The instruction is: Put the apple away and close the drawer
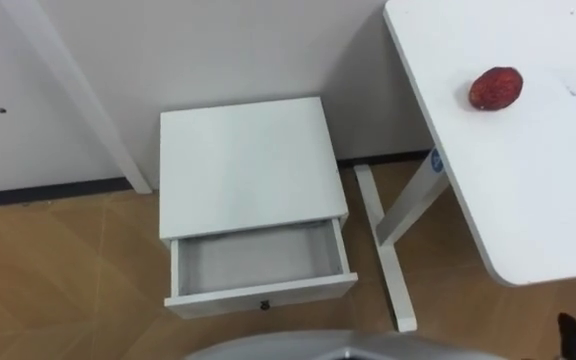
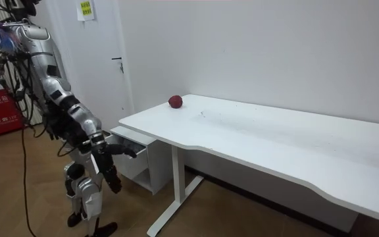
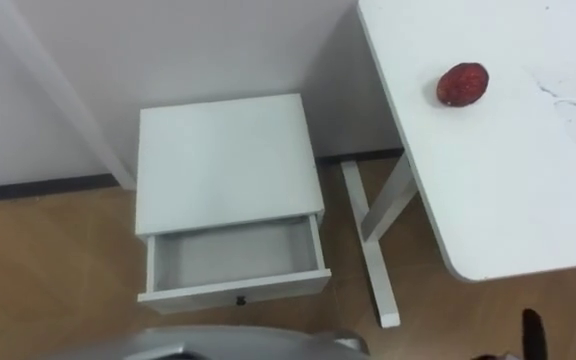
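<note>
Apple [image 1: 495, 88]: on the table [image 1: 528, 200], near its end edge and toward the wall. It is ahead of me and to my right, with nothing touching it.
Apple's axis: it reads as an oval, long side roughly across my view, right end tipped a little toward the wall.
Drawer [image 1: 258, 265]: pulled out of the nightstand [image 1: 248, 165] straight ahead and below me, its inside bare.
Right robot hand [image 2: 114, 149]: low by the hip in the room view, fingers straight and loose, holding nothing. The dark sliver at the eye view's lower right is probably its fingertip.
Left robot hand [image 2: 110, 179]: I think it is the dark shape hanging lower beside the leg; I cannot tell its state.
Relation that counts: the apple lies up and to the right of the right robot hand, well apart — so the right arm is the nearer one, and the left would have to cross the body.
Next move, as I judge it: lift the right arm forward over the table edge, close across the apple's short axis, then carry it left and down to the drawer.
Stage: nothing begun — apple not yet picked up, drawer open.
</note>
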Motion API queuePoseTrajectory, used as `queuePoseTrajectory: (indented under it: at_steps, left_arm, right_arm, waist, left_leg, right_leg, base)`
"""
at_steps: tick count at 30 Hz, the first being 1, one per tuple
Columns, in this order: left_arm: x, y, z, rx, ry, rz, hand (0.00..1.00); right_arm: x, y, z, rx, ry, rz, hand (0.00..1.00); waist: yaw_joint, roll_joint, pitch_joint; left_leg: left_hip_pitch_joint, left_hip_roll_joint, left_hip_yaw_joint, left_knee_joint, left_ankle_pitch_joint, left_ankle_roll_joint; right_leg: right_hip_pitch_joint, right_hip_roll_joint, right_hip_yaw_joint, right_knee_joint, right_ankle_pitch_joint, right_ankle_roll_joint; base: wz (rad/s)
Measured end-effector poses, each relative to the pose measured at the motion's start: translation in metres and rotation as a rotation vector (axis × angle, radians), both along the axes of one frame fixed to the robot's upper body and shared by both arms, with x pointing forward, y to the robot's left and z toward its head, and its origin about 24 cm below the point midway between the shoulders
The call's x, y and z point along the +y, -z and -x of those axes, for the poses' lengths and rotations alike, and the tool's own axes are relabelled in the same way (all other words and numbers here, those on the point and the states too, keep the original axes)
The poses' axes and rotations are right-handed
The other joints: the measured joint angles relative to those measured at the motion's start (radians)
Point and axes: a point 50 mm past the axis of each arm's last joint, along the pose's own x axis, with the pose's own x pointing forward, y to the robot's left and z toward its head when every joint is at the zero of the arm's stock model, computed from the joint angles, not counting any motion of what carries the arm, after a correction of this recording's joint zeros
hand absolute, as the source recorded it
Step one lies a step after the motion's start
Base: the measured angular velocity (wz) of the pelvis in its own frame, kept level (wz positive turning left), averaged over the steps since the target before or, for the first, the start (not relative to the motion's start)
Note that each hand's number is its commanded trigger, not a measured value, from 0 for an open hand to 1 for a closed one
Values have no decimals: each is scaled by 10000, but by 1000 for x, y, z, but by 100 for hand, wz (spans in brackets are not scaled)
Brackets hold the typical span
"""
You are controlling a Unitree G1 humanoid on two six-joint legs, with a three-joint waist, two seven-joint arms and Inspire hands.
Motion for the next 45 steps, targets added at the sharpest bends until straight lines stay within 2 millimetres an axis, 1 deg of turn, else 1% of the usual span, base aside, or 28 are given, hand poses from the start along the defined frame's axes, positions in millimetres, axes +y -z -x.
queuePoseTrajectory:
  at_steps: [2,3,5,6,7,8,9,10,11,12,14,15,17,22,24,26,27,28,31,34,36,38,40,41,45]
  left_arm:
    - [2,-2,-4,-203,10,-111,0]
    - [3,-2,-6,-257,61,-141,0]
    - [4,-3,-8,-376,95,-191,0]
    - [4,-3,-8,-397,53,-197,0]
    - [4,-3,-7,-395,0,-199,0]
    - [3,-3,-5,-366,1,-180,0]
    - [3,-3,-6,-365,24,-171,0]
    - [3,-3,-7,-423,96,-173,0]
    - [3,-3,-9,-546,144,-192,0]
    - [2,-3,-10,-609,185,-197,0]
    - [1,-2,-12,-653,410,-154,0]
    - [0,-2,-13,-659,500,-133,0]
    - [-4,-1,-16,-636,779,-24,0]
    - [-5,0,-26,-877,1011,30,0]
    - [-6,0,-25,-844,1016,45,0]
    - [-6,0,-24,-802,1024,78,0]
    - [-6,0,-25,-813,1037,88,0]
    - [-7,0,-27,-843,1143,106,0]
    - [-9,0,-30,-882,1428,220,0]
    - [-10,1,-29,-855,1480,395,0]
    - [-10,1,-29,-842,1477,388,0]
    - [-10,1,-30,-824,1490,395,0]
    - [-10,1,-30,-734,1711,344,0]
    - [-9,1,-30,-654,1846,294,0]
    - [-8,0,-28,-386,2143,203,0]
  right_arm:
    - [-14,-15,-10,-16,337,469,0]
    - [-18,-19,-12,18,355,588,0]
    - [-33,-36,-24,323,376,1124,0]
    - [-36,-41,-27,387,391,1295,0]
    - [-43,-53,-33,484,390,1739,0]
    - [-50,-68,-40,536,323,2371,0]
    - [-53,-75,-43,579,308,2725,0]
    - [-58,-88,-49,759,165,3456,0]
    - [-60,-102,-55,1022,-151,4284,0]
    - [-61,-109,-59,1127,-305,4707,0]
    - [-62,-135,-72,1574,-832,6233,0]
    - [-62,-140,-74,1664,-894,6568,0]
    - [-62,-158,-87,2243,-1391,7788,0]
    - [-61,-174,-99,3538,-2415,9582,0]
    - [-60,-180,-109,3693,-2973,10139,0]
    - [-55,-188,-127,3384,-3921,10810,0]
    - [-54,-189,-131,3238,-4191,10931,0]
    - [-51,-190,-139,3026,-4841,11181,0]
    - [-40,-185,-153,2581,-6559,11519,0]
    - [-30,-181,-163,2476,-8120,11953,0]
    - [-24,-179,-169,2476,-8999,12182,0]
    - [-14,-177,-180,2278,-10144,12389,0]
    - [-9,-177,-186,1979,-10780,12523,0]
    - [-7,-176,-188,1834,-11131,12526,0]
    - [-3,-171,-191,1525,-12067,12407,0]
  waist:
    - [-17,-5,-2]
    - [-31,-2,1]
    - [-77,-26,-9]
    - [-89,-34,-11]
    - [-183,-44,-9]
    - [-193,-46,-7]
    - [-196,-45,-1]
    - [-193,-48,3]
    - [-189,-55,3]
    - [-180,-74,9]
    - [-172,-48,15]
    - [-157,-30,18]
    - [-106,-4,26]
    - [333,1,26]
    - [371,-26,43]
    - [396,-103,86]
    - [405,-93,82]
    - [407,-139,108]
    - [597,-228,151]
    - [720,-233,142]
    - [848,-192,120]
    - [909,-124,73]
    - [930,-85,49]
    - [934,-89,51]
    - [986,-181,89]
  left_leg:
    - [-27,4,-25,-11,1,0]
    - [-41,3,-21,-15,1,0]
    - [-95,-9,-5,-23,8,6]
    - [-105,-13,-5,-27,8,6]
    - [-113,-16,-6,-47,14,5]
    - [-107,-19,-7,-73,17,4]
    - [-112,-18,-19,-74,17,4]
    - [-157,-14,-28,-74,17,3]
    - [-258,-13,-30,-62,18,2]
    - [-294,-16,-35,-56,20,5]
    - [-443,-19,-24,-9,22,7]
    - [-447,-22,-34,-13,23,8]
    - [-450,-22,-45,-34,24,7]
    - [-439,-25,-29,-104,47,0]
    - [-445,-27,-22,-125,64,0]
    - [-444,-20,-16,-99,67,-3]
    - [-450,-17,-16,-81,67,-3]
    - [-460,-16,-27,-66,67,-3]
    - [-480,-5,-33,-65,66,-4]
    - [-496,5,-46,-73,64,-5]
    - [-496,9,-59,-75,64,-6]
    - [-493,7,-71,-81,66,-8]
    - [-462,-3,-119,-77,68,-7]
    - [-419,-7,-173,-76,70,-7]
    - [-273,-20,-370,-72,71,-9]
  right_leg:
    - [-33,1,-10,-5,0,0]
    - [-42,1,-11,-8,0,1]
    - [-77,0,-16,-17,-1,1]
    - [-90,-1,-14,-17,-1,1]
    - [-114,0,-10,-15,-1,2]
    - [-119,0,-10,-17,-2,3]
    - [-121,0,-13,-18,-2,3]
    - [-164,2,-24,-17,-2,3]
    - [-259,4,-19,-12,-2,3]
    - [-292,3,-19,-12,-1,2]
    - [-417,-1,-43,-12,1,3]
    - [-424,-4,-53,-12,1,3]
    - [-433,-9,-155,-16,1,3]
    - [-500,-8,-136,-15,0,4]
    - [-544,-10,-152,-16,0,5]
    - [-544,-9,-158,-21,0,4]
    - [-542,-9,-165,-21,0,4]
    - [-536,-13,-216,-23,1,4]
    - [-540,-15,-280,-29,1,3]
    - [-547,-17,-336,-27,2,3]
    - [-553,-14,-348,-31,2,4]
    - [-544,-15,-380,-27,2,4]
    - [-492,-23,-425,-33,1,4]
    - [-414,-29,-525,-41,1,4]
    - [-189,-34,-746,-58,1,4]
  base:
    - [0]
    - [0]
    - [0]
    - [0]
    - [0]
    - [0]
    - [0]
    - [0]
    - [0]
    - [0]
    - [0]
    - [4]
    - [0]
    - [0]
    - [0]
    - [0]
    - [3]
    - [4]
    - [1]
    - [1]
    - [0]
    - [0]
    - [8]
    - [15]
    - [16]
